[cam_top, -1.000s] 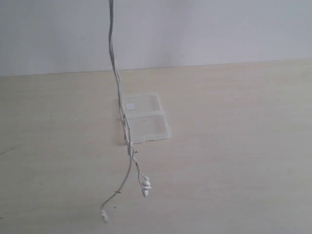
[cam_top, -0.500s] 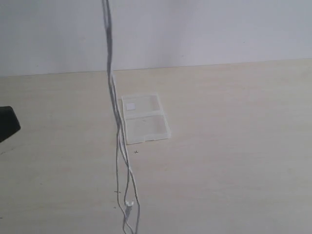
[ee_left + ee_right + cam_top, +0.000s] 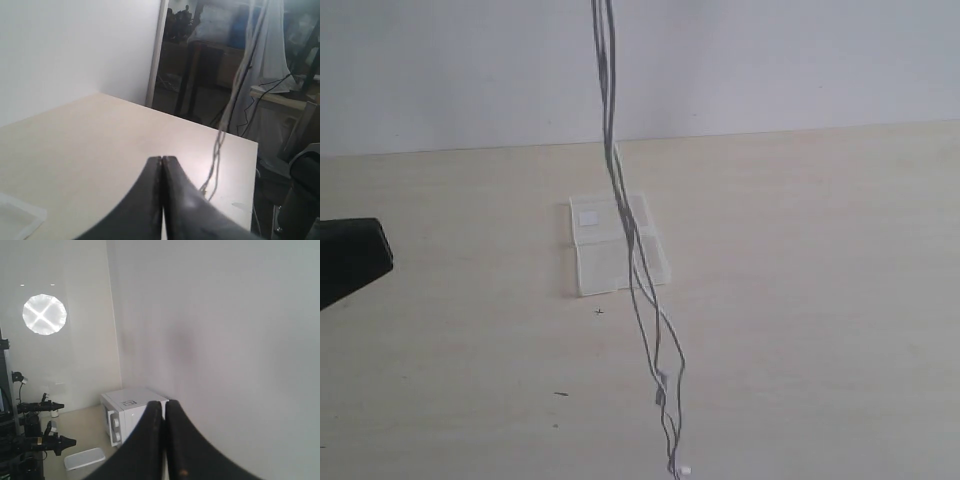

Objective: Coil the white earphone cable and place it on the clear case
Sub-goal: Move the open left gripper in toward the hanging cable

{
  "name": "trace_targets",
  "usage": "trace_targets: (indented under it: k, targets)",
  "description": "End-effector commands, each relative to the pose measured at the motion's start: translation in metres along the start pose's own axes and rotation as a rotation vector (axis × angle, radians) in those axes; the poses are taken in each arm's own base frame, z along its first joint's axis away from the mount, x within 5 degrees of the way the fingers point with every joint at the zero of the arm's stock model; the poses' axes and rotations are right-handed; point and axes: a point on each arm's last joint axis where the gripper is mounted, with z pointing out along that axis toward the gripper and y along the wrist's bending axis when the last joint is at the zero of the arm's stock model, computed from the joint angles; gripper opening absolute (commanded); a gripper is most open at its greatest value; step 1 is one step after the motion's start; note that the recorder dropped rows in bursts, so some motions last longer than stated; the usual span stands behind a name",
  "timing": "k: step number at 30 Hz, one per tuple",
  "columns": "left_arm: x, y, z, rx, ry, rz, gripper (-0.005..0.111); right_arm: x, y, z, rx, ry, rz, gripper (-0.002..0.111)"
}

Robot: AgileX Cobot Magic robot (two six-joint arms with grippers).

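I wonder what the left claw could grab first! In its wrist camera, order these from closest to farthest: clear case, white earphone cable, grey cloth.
From the left gripper:
1. white earphone cable, hanging in the air ahead of it.
2. clear case, down on the table.
3. grey cloth, beyond the table, in the room behind.
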Motion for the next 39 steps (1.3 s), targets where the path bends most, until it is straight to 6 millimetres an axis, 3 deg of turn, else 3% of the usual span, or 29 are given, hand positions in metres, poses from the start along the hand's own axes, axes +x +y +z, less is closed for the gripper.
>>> trace_targets:
  k: [1, 8, 11, 15, 17, 28, 39]
  targets:
    - [-0.009, 0.001, 0.001, 0.009, -0.026, 0.016, 0.000, -0.004, 0.002, -0.003, -0.006, -0.018, -0.008, 0.000]
    - [-0.009, 0.003, 0.001, -0.024, -0.022, 0.042, 0.000, -0.008, 0.000, -0.003, 0.024, -0.061, -0.011, 0.000]
    - [-0.009, 0.003, 0.001, -0.024, -0.022, 0.042, 0.018, -0.008, -0.001, -0.003, 0.025, -0.059, -0.011, 0.000]
    - [-0.009, 0.003, 0.001, -0.024, -0.022, 0.042, 0.056, -0.008, -0.001, -0.003, 0.025, -0.059, -0.011, 0.000]
    - [-0.009, 0.002, 0.001, -0.013, -0.024, 0.042, 0.064, -0.008, -0.001, -0.003, 0.025, -0.059, -0.011, 0.000]
    - [-0.023, -0.005, 0.002, 0.066, -0.055, 0.084, 0.064, -0.004, -0.005, 0.004, 0.030, -0.064, 0.013, 0.000]
    - [-0.016, 0.015, 0.013, 0.095, -0.013, 0.025, 0.064, 0.005, -0.011, 0.021, 0.007, -0.076, 0.060, 0.000]
